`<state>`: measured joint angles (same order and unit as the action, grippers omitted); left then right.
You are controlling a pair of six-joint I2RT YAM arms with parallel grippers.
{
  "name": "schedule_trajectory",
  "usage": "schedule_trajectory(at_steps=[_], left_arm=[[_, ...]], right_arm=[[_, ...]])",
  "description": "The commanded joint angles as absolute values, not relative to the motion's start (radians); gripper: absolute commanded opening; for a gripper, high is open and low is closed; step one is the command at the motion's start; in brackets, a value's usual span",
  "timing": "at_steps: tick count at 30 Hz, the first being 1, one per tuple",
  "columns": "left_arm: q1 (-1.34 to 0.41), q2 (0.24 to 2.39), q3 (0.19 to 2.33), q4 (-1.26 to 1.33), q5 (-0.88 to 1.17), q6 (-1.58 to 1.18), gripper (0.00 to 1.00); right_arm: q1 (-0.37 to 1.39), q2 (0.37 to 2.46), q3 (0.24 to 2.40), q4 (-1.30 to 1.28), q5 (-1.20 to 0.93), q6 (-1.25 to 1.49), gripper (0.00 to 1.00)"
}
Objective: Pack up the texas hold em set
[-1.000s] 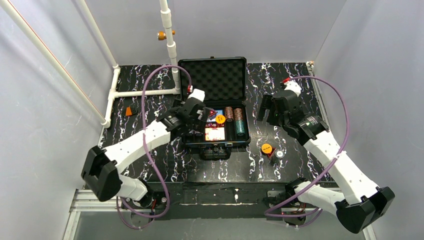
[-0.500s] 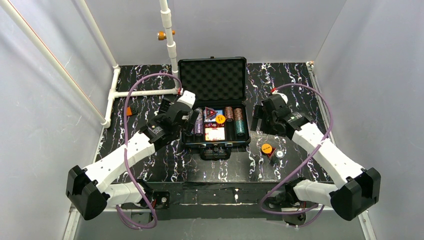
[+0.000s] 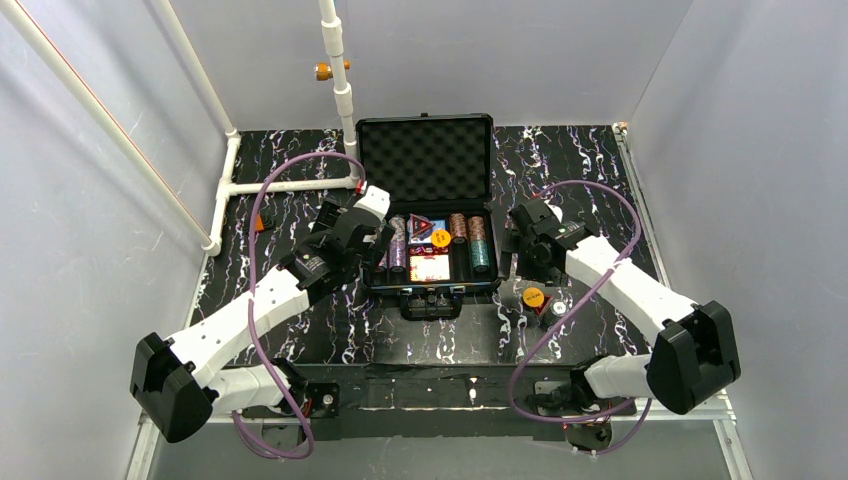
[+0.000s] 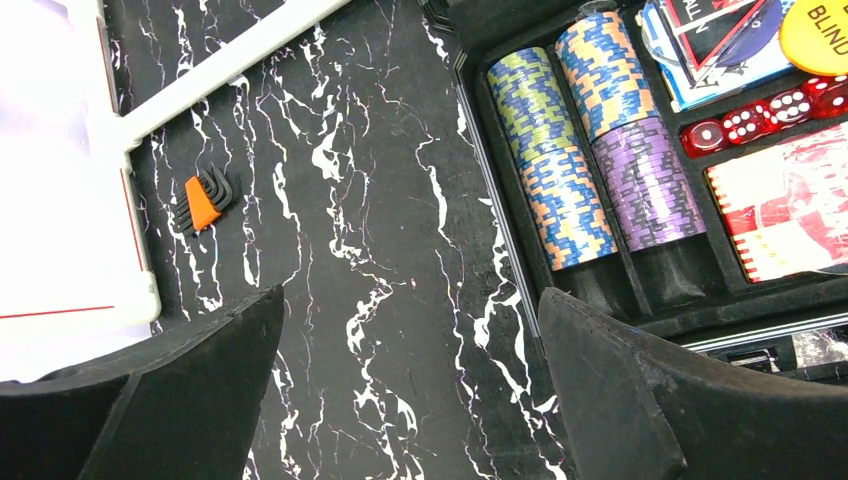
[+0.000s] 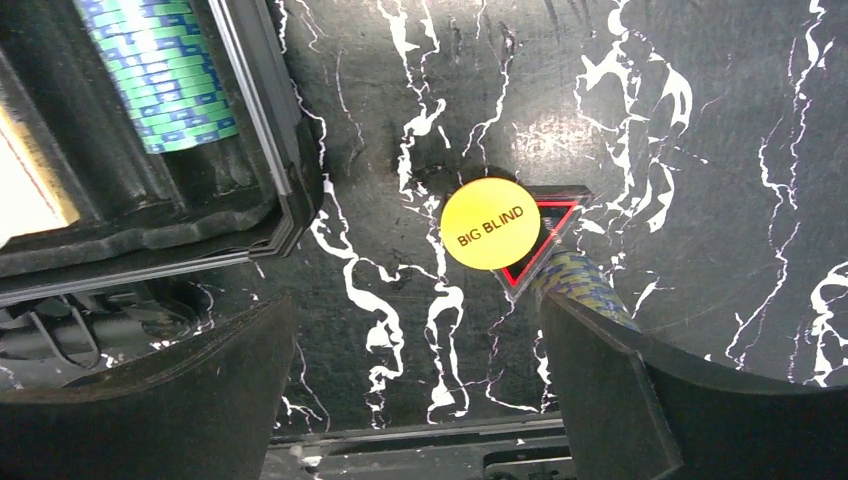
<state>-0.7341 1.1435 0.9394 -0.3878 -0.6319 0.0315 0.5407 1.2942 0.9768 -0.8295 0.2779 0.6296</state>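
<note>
Right gripper [image 5: 420, 380], jaws wide and empty, hovers over the disc [image 5: 489, 223] lying outside at 4 o'clock of the open case [image 3: 426, 157]. Centre the jaws on its rim before closing. Left gripper [image 4: 410, 395] is released, at the case's 9 o'clock.

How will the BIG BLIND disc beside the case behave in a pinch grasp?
The BIG BLIND disc looks thin, flat and rigid, so probably light. It lies flat, overlapping a triangular piece, so a nudge would likely slide it off rather than roll it.
</note>
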Motion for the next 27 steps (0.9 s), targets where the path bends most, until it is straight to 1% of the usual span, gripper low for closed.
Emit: schedule_trajectory(at_steps=[1,12,15,27], left_arm=[[-0.733,1.111,0.936,-0.374,-0.668,0.047,0.98],[-0.732,1.120,0.939,-0.376,-0.668,0.050,0.98],[-0.732,1.122,0.940,-0.376,-0.665,0.049,0.98],[-0.733,1.120,0.939,-0.379,-0.670,0.053,0.98]], right_arm=[[0.515,1.317,0.969,-0.840,0.316,0.597,0.98],[0.403,1.325,0.920,-0.811,0.297,0.563,0.99],[0.378,1.326,0.905,-0.790,0.260,0.548,0.98],[0.371,1.403,0.908,-0.725,0.178,0.467,0.98]])
